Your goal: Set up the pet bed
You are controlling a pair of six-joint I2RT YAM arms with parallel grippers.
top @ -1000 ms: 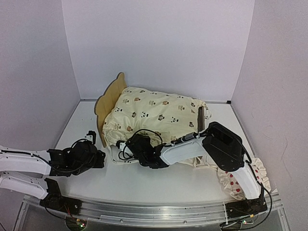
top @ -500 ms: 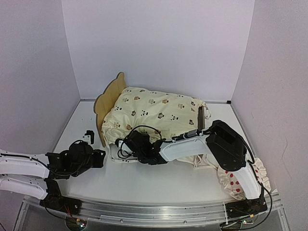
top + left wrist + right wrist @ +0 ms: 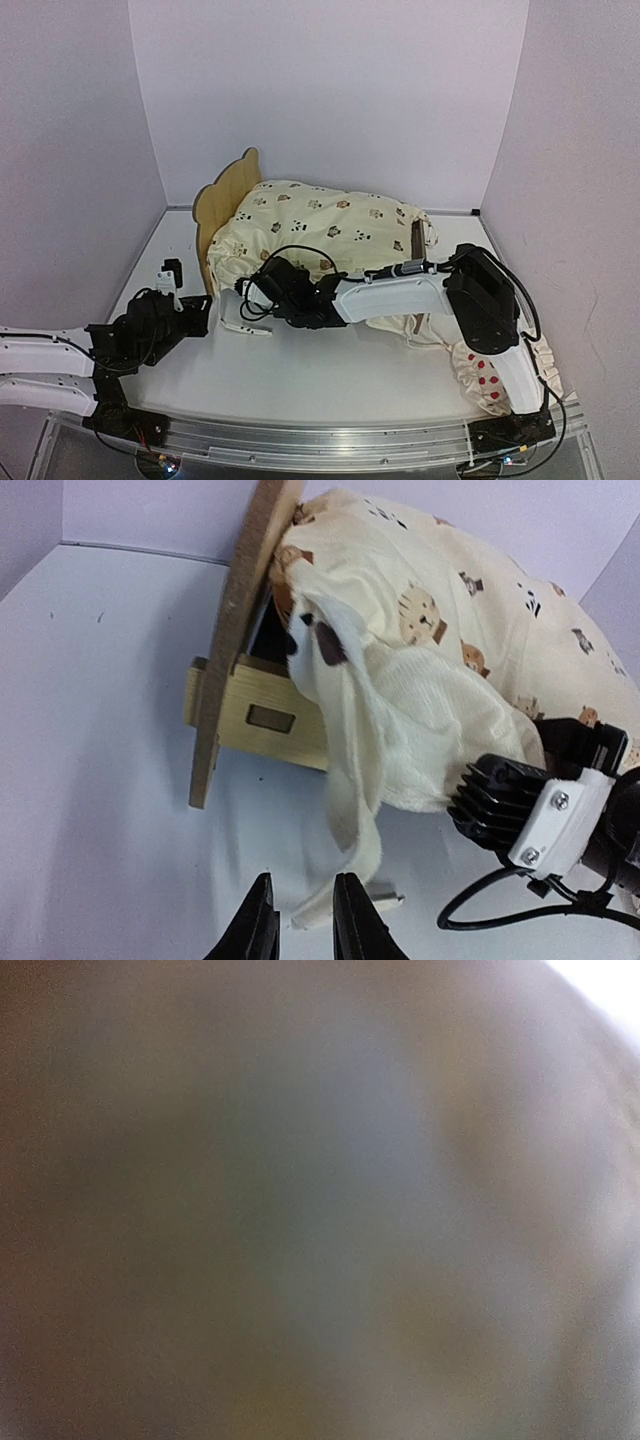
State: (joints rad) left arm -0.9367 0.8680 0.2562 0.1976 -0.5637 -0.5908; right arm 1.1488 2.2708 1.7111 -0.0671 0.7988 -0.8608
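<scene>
The pet bed (image 3: 290,695) lies just ahead of my left gripper (image 3: 305,925), headboard end nearest, long axis running off rightward; those jaws stand narrowly parted, seemingly clamping nothing; my right gripper (image 3: 258,300), sunk in the cover (image 3: 440,610), I cannot judge.

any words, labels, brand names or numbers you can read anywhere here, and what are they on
No text can be read in any view.
The cream cover: only small animal pictures, no letters.
The plywood pet bed: bare wood, no mark or label shows.
The dotted pillow: red dots only.
The right wrist view: all blur, so nothing can be told there.
</scene>
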